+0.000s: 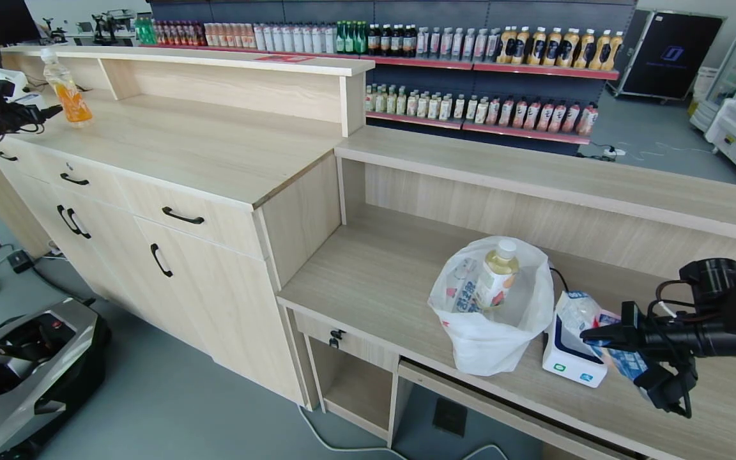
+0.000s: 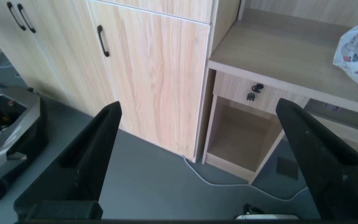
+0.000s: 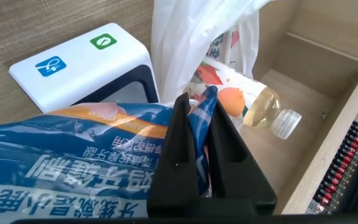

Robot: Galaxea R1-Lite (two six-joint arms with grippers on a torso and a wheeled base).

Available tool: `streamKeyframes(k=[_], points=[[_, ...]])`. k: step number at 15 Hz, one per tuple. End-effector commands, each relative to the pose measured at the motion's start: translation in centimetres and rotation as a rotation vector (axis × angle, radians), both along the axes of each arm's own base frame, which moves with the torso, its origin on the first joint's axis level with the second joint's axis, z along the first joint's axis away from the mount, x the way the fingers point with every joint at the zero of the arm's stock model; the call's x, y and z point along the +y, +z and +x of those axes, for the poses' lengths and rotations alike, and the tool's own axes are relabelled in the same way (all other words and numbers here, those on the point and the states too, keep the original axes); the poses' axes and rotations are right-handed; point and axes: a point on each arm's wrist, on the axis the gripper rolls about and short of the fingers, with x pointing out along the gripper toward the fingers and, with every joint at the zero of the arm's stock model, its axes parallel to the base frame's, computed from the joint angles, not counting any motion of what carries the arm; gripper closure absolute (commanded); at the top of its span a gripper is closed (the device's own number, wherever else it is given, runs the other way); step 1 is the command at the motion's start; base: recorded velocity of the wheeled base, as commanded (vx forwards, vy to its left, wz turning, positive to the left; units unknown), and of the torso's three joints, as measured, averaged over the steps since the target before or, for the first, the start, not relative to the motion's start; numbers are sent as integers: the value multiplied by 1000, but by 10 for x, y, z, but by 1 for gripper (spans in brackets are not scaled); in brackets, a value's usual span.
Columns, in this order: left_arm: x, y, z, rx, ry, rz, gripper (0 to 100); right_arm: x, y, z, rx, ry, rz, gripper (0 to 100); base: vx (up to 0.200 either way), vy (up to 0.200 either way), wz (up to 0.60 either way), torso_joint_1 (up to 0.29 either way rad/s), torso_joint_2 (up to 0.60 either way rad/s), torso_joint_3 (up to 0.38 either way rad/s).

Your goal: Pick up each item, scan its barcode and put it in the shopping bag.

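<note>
The right hand [image 1: 590, 335] is clamped on a blue dental floss packet [image 3: 67, 162], just over the white scanner [image 1: 569, 365] at 3 o'clock of the shopping bag [image 1: 489, 345] on the table [image 1: 381, 281]. Seen from the head, the packet's long axis runs roughly 10-to-4 o'clock. The left hand [image 2: 199, 109] hangs with its fingers spread wide.

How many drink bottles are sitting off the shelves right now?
2: an orange bottle on the tall counter, a pale bottle in the shopping bag; others may hide inside.
</note>
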Motion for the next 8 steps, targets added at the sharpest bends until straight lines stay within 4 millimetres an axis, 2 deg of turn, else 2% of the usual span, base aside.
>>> streamKeyframes(k=[1, 8], points=[[0, 0, 0, 0, 0, 0, 0, 2, 5, -5, -41, 47, -48, 100, 0, 0, 0, 0, 0, 0], [0, 0, 0, 0, 0, 0, 0, 1, 9, -7, -50, 44, -51, 100, 0, 0, 0, 0, 0, 0]])
